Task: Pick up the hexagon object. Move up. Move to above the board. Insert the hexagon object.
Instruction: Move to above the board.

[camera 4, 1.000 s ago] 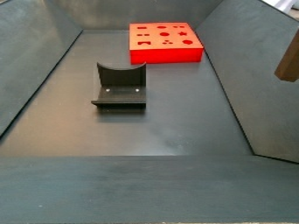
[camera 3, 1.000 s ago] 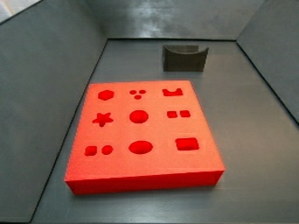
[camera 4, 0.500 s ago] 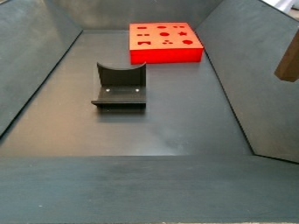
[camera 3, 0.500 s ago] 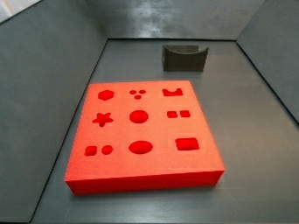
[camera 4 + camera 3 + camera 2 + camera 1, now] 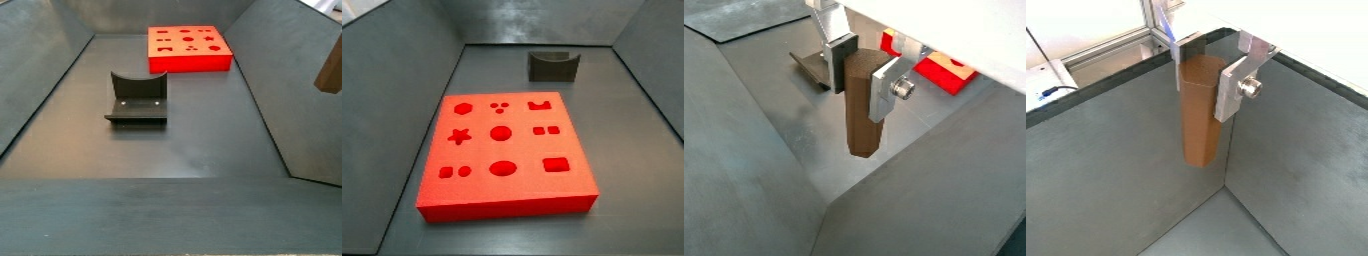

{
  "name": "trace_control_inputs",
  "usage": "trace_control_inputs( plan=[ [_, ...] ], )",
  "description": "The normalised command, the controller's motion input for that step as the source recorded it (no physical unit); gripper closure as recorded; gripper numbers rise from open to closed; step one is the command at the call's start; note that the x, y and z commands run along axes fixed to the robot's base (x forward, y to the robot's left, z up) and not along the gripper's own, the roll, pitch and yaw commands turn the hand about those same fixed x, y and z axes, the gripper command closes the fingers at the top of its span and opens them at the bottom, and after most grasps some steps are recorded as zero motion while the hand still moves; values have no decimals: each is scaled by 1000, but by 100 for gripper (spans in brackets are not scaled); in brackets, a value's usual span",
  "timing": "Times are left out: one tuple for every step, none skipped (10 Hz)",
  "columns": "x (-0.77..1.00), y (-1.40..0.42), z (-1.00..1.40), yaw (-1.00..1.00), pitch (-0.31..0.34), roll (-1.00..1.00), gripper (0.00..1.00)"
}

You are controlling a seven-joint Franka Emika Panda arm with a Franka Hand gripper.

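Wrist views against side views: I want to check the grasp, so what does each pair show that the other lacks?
Only the wrist views show the gripper, its fingers shut on the upright hexagon object. Only the side views show the whole board with all its holes. Both show some of the board, the fixture and the hexagon object, which in a side view is just a brown sliver at the edge.

Robot test cell in a lab: a bare grey bin built for a peg-insertion trial.

Plain dark grey floor and sloping grey walls enclose the space. The two-finger gripper (image 5: pixel 1207 88), silver plates clamped on a slim brown hexagon peg (image 5: pixel 1199 110), hangs high by one wall, well apart from the large flat bright red board (image 5: pixel 504 152) with recessed shape holes below it and the dark L-shaped fixture (image 5: pixel 138 99) on its base plate.
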Motion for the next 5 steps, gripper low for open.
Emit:
trace_control_inputs(
  plan=[
    [-434,0,19,25,77,70,100],
    [-434,0,19,25,77,70,100],
    [-434,0,19,25,77,70,100],
    [-434,0,19,25,77,70,100],
    [-434,0,18,25,77,70,100]
  ],
)
